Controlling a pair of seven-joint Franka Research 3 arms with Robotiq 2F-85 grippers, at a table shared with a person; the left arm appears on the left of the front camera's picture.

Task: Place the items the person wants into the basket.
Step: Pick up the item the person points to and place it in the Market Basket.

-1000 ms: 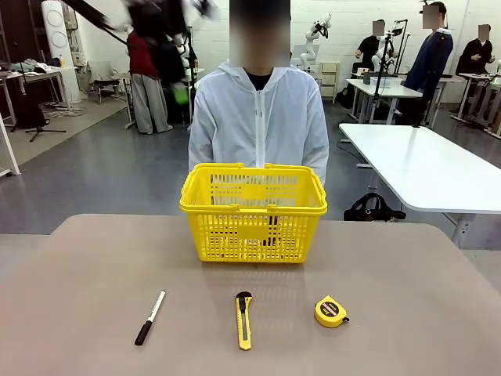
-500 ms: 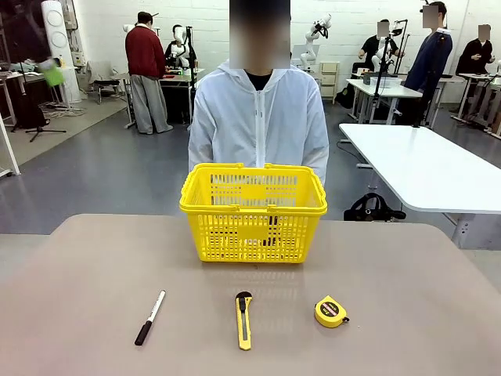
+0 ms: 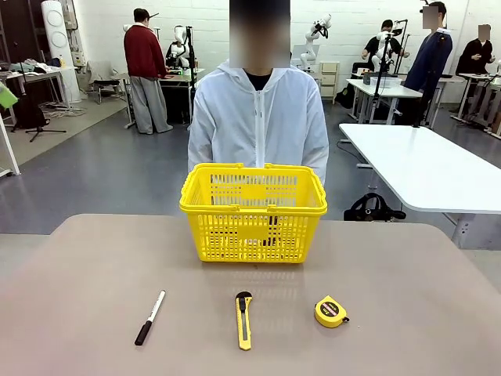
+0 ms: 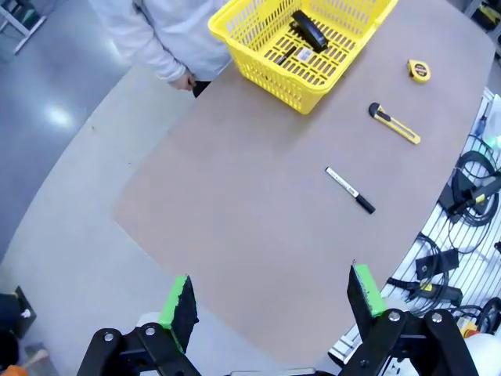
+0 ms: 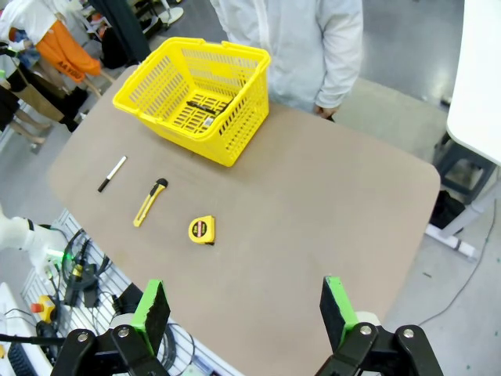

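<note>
From the front: same layout on the table (image 3: 407, 266) as a second ago, with the tape measure (image 3: 331, 311) at near right, utility knife (image 3: 244, 319) in the middle and marker (image 3: 149, 317) at near left. All three well short of the basket (image 3: 253, 211), and the person (image 3: 258, 117) standing just behind it. Different at the upper left, though: no more dark blur of an arm sweeping past, just a green fleck (image 3: 4, 95) at the picture's left edge. From the left wrist: looking down from high over the table, left gripper (image 4: 272, 296) spread wide with nothing between the pads (image 4: 178, 301). Inside the basket, what looks like the pen (image 4: 286, 55) beside a bulkier black thing (image 4: 309, 30). From the right wrist: likewise high up, right gripper (image 5: 245, 312) gaping and empty, tape measure out on bare tabletop below. Reads as both arms drawn up clear of the table, pen apparently delivered, tape measure yet to fetch.
</note>
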